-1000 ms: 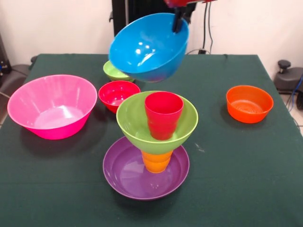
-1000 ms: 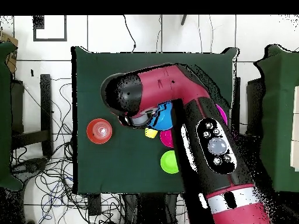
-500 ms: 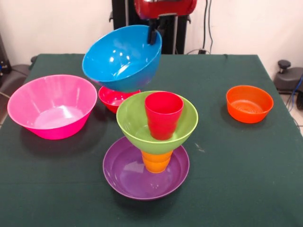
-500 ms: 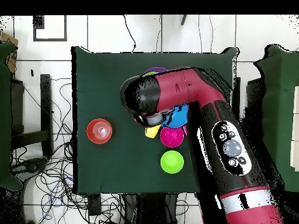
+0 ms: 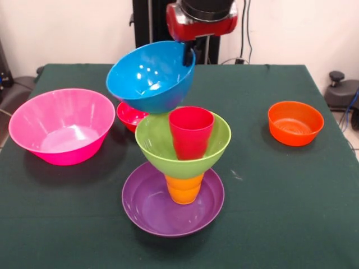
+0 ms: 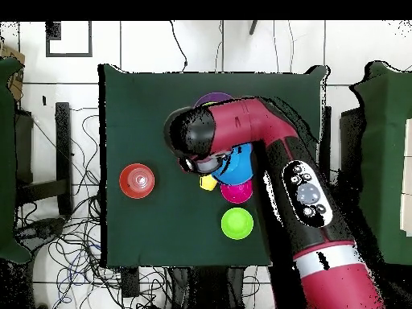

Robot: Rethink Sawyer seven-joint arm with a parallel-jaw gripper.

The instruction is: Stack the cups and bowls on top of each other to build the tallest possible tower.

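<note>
A: Front view first. Why tilted, the blue bowl (image 5: 150, 75)?

B: Pinched by the rim at its 2 o'clock edge in the gripper (image 5: 187, 55), so hanging skewed, mouth facing the camera. Carried just above the tower (image 5: 178, 168), at its 11 o'clock: purple bowl (image 5: 140, 207) as wide base, orange cup (image 5: 184, 189) as pillar, lime bowl (image 5: 151, 143), red cup (image 5: 191, 133) inside.

A: Overhead?

B: Mostly hidden under the arm (image 6: 269, 153); only slivers of blue bowl, purple bowl, yellow cup (image 6: 208, 183). Small green bowl (image 6: 236, 223) spare at 6 o'clock.
</note>
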